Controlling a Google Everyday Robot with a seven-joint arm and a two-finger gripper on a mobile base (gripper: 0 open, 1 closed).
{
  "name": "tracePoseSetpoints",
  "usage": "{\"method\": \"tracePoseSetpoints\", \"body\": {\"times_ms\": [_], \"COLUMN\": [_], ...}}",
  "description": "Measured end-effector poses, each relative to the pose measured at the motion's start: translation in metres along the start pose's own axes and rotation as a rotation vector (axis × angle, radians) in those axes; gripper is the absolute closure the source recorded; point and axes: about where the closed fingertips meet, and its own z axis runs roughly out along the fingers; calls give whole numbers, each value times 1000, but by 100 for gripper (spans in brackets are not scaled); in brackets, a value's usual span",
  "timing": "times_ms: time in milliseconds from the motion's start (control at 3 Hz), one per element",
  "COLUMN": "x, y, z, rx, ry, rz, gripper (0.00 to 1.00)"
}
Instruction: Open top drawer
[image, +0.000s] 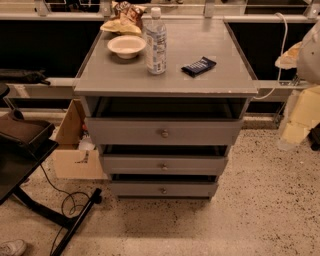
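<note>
The top drawer (162, 131) is the widest grey drawer of the grey cabinet, with a small round metal knob (164, 133) at the centre of its front. It stands pulled out from under the cabinet top (165, 82), and its dark inside shows behind the front. Two narrower drawers sit below it, the middle drawer (163, 164) and the bottom drawer (163, 189), each also standing out a little. Cream and white parts of my arm (304, 107) show at the right edge, apart from the cabinet. My gripper is in view.
On the cabinet top stand a white bowl (126, 46), a water bottle (156, 42), a dark snack packet (198, 66) and snack bags (122, 17). A black stand (25, 145), a cardboard box (75, 147) and a floor cable (70, 200) are at the left.
</note>
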Motion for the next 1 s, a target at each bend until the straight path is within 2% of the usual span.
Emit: {"method": "tracePoseSetpoints", "body": {"times_ms": [333, 667, 1000], "x": [-1, -13, -34], "y": [0, -8, -20], "z": [0, 29, 83], "rx": [4, 14, 21], "ry": [0, -29, -59], "rz": [-1, -35, -97], "gripper": [0, 0, 0]}}
